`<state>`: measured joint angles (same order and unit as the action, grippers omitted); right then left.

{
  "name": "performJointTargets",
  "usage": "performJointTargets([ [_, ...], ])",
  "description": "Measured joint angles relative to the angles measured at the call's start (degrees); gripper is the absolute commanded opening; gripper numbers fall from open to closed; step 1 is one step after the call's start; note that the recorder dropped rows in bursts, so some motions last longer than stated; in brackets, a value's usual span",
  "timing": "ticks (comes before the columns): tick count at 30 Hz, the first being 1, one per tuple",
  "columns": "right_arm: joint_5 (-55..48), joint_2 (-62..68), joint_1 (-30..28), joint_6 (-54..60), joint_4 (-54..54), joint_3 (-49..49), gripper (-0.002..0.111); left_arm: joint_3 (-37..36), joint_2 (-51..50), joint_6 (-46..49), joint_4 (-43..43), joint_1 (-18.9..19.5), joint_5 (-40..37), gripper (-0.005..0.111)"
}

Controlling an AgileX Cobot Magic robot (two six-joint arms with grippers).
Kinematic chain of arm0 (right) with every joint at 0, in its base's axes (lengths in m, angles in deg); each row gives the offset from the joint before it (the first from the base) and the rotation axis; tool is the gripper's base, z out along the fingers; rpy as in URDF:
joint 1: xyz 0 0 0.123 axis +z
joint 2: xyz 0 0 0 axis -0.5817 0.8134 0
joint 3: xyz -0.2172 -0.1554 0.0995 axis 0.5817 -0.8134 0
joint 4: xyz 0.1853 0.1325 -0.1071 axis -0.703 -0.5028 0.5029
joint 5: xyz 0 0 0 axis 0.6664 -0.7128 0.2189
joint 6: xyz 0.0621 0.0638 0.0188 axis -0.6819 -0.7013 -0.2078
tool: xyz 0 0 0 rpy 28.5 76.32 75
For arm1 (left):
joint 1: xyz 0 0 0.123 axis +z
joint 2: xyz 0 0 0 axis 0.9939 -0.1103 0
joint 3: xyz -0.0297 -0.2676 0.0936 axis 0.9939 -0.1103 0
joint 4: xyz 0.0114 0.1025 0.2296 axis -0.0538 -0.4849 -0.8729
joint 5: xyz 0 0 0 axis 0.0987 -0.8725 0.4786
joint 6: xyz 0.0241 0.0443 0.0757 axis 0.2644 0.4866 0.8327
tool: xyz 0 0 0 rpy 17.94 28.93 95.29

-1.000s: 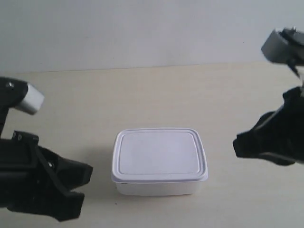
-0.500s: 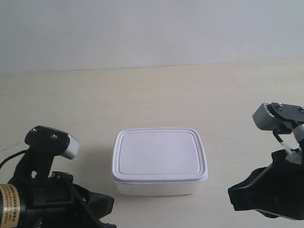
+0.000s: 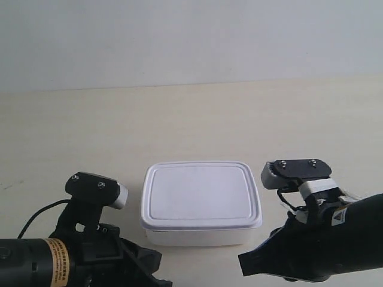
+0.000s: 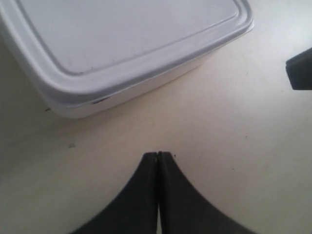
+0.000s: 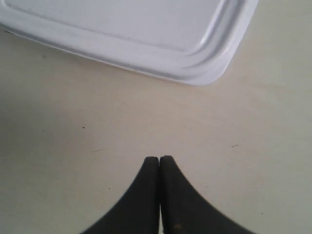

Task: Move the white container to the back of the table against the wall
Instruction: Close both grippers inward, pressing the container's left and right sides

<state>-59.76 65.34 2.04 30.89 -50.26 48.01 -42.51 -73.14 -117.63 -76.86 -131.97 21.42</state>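
Observation:
The white container (image 3: 200, 191) rests lid-on in the near middle of the table (image 3: 191, 119), well short of the wall (image 3: 191, 42). The arm at the exterior view's left reaches low by the box's near left corner, its dark gripper (image 3: 157, 276) at the frame's bottom edge. The arm at the exterior view's right has its gripper (image 3: 244, 266) by the near right corner. In the left wrist view my left gripper (image 4: 158, 155) is shut and empty, apart from the container (image 4: 126, 44). My right gripper (image 5: 159, 158) is likewise shut and empty, short of the container's corner (image 5: 204, 73).
A black tip of the other gripper (image 4: 300, 68) shows at the edge of the left wrist view. Bare tabletop stretches from behind the container to the wall. A dark cable (image 3: 36, 215) trails by the arm at the exterior view's left.
Both arms have dropped lower and swung inward toward the container's near corners. The container has not moved.

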Motion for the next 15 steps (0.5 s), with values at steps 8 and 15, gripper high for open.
performJointTargets([
  [8,4.3,5.8,0.3,0.0,-0.7,0.0,0.000,2.2,-5.8,-0.2,0.0,0.0,0.6,0.000],
  [15,6.0,8.3,0.3,0.4,-1.4,1.2,0.000,2.5,-9.6,-0.3,0.9,0.0,4.3,0.000],
])
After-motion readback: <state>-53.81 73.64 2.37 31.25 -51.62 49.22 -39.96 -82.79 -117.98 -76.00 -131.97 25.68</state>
